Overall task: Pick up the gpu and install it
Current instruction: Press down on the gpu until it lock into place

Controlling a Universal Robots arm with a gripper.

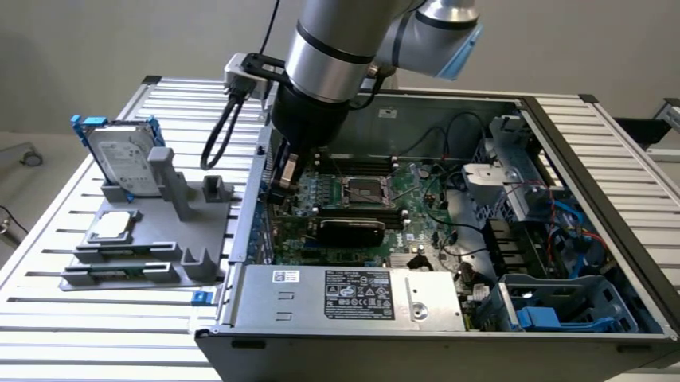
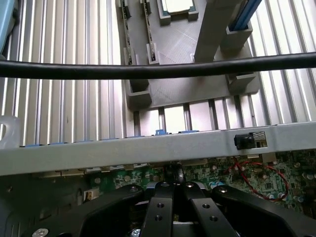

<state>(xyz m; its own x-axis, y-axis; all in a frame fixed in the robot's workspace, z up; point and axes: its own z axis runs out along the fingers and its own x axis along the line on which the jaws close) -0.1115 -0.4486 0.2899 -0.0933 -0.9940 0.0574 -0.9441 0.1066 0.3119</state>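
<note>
Exterior view: we are seeing the gripper (image 1: 285,177) reaching inside the computer case (image 1: 595,143) at its wall, over the motherboard (image 1: 367,191); the gpu (image 1: 351,231) is sitting low on the board.
Wrist view: we are reading the gripper (image 2: 174,197) as closed; whether it is pinching anything is unclear.
Advice: we are judging straight, square pressure best.

No legible text (labels blurred)
</note>
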